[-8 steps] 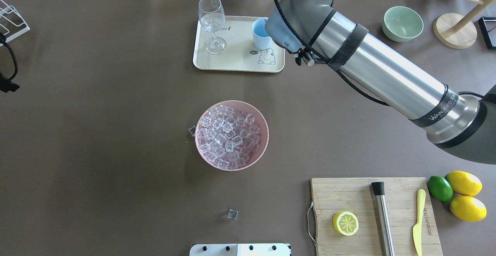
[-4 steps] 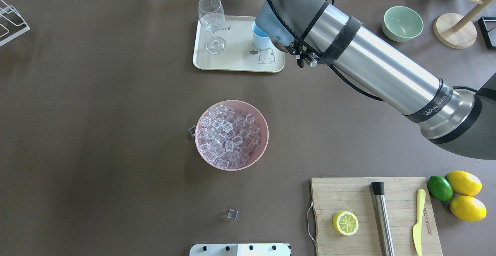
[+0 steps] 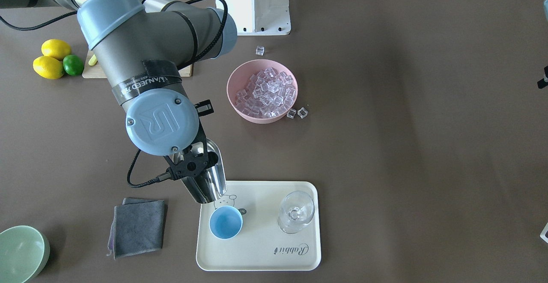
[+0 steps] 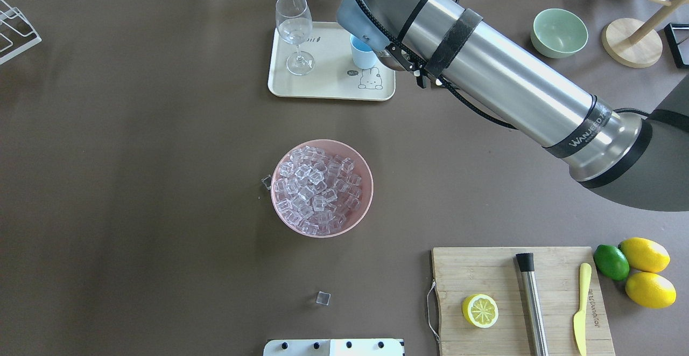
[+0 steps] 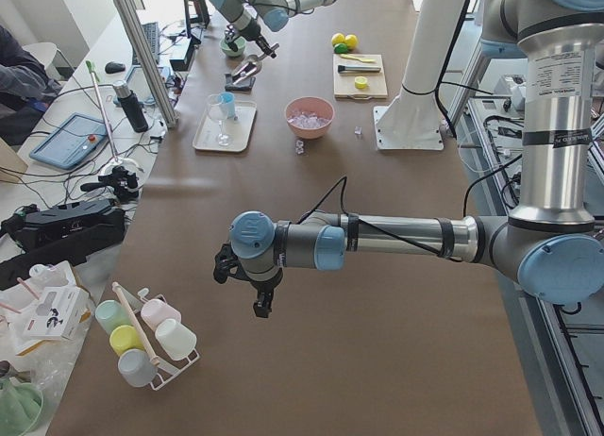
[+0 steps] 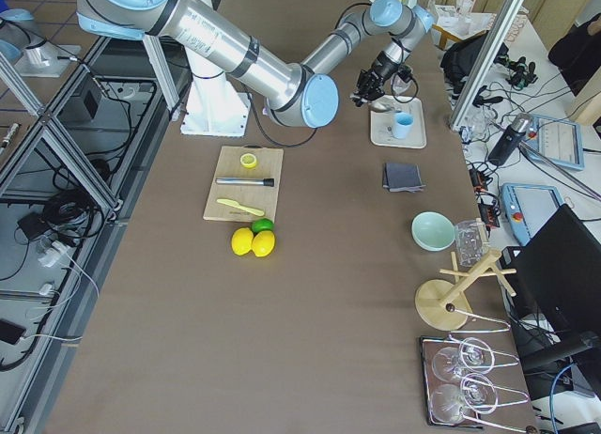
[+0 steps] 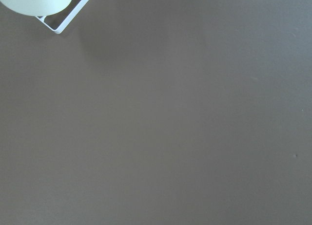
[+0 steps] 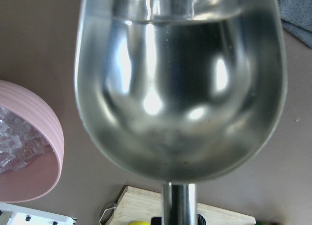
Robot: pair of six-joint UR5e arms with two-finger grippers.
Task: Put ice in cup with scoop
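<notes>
Ice [image 4: 317, 189] is located mainly in the pink bowl [image 4: 368, 194] at mid-table and fills most of it. Single cubes lie loose on the table [image 4: 134, 183]: two just beside the bowl's wall and one nearer my base. Further glassy cubes show at the top of the right wrist view, within the outline of the scoop [image 3: 207, 180]. My right gripper [image 3: 190, 167] is clamped on the scoop's tubular handle. The scoop is tilted mouth-down, and its lower lip sits over the corner of the cream tray [image 3: 257, 257] that lies toward my right side, just beside and above the cup [image 3: 225, 223]. The cup stands upright on the tray, and its interior reads plain blue in the front-facing view. The stemmed glass [image 3: 295, 212] stands on the tray's other half, apart from the cup. My left gripper [image 5: 260, 299] appears only in the left side view, hanging over the table near a rack of pastel mugs [image 5: 142, 337], well apart from the tray. I cannot tell from that view whether its fingers are open or closed. A grey cloth [image 3: 139, 227] lies near the tray on my right, with a pale green bowl [image 3: 21, 253] beyond it. The cutting board [image 4: 484, 275] near my base carries a lemon half [image 4: 479, 310], a steel cylinder [image 4: 532, 302] and a yellow knife [image 4: 581, 313].
</notes>
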